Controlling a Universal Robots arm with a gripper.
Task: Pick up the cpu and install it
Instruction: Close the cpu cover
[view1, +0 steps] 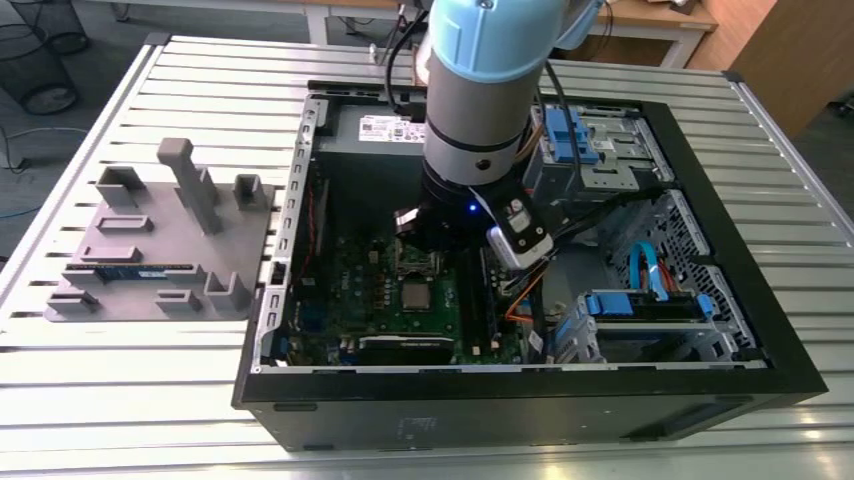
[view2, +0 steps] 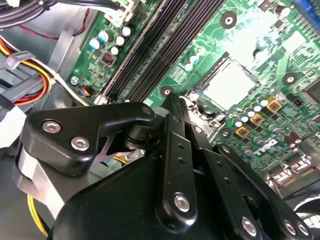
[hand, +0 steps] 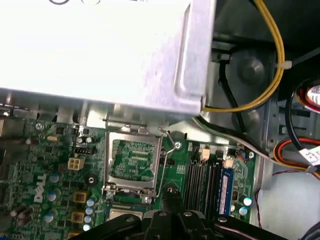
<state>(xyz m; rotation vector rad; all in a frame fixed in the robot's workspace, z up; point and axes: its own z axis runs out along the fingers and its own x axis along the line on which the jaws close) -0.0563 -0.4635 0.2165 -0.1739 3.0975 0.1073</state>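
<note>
Pincer (view2: 169, 100), closed, near flat silvery square cpu (view2: 231, 87).

- Open black computer case (view1: 534, 405) lies on its side on a slatted metal table (view1: 120, 400).
- Arm (view1: 481, 100), pale blue and grey, reaches down into the case. Black gripper (view1: 430, 238) hangs over the green motherboard (view1: 340, 300).
- Silvery square cpu (view1: 418, 296) lies flat on the motherboard, near the gripper.
- Grey fixture (view1: 200, 215) on the table, exterior view's left, with a blue-green memory stick (view1: 134, 272) lying on it.
</note>
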